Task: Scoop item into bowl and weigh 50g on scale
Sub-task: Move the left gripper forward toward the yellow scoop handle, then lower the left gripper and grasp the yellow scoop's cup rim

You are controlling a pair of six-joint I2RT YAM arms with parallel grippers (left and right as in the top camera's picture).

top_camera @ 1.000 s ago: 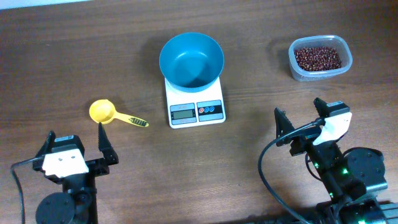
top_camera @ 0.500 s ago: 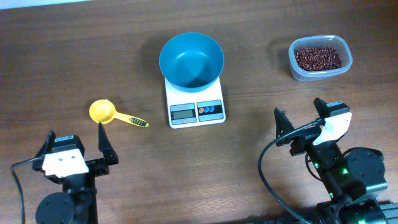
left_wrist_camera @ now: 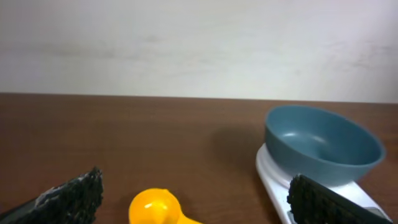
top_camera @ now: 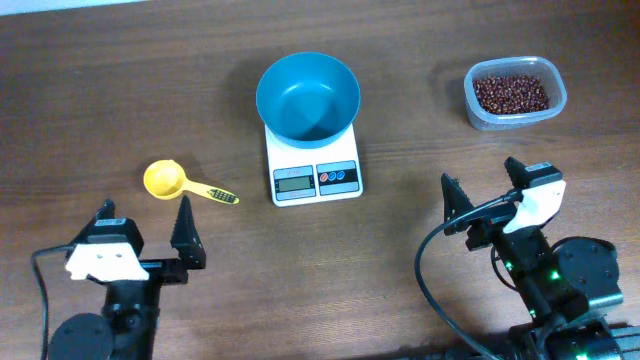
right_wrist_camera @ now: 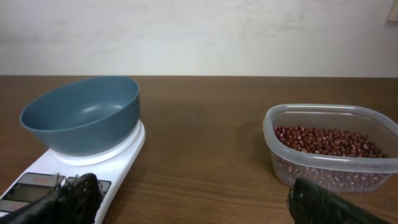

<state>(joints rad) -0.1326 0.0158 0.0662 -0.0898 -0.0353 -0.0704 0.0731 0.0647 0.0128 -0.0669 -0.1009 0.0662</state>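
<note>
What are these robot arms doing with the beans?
Nothing is held yet. The round blue plastic bowl sits empty on the small white digital scale. The reddish-brown beans are in the clear plastic tub, and the yellow plastic scoop lies on the brown table. The left arm and right arm have open jaws.

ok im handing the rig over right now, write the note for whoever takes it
Both open and empty: left hand on the near side of the yellow scoop, not touching it; right hand near side of the tub.
The bowl sits empty on the scale; the display is unreadable.
All beans are in the tub, far right.
Done: nothing scooped.
Left: grasp the scoop, move beans to the bowl, reach 50g.
</note>
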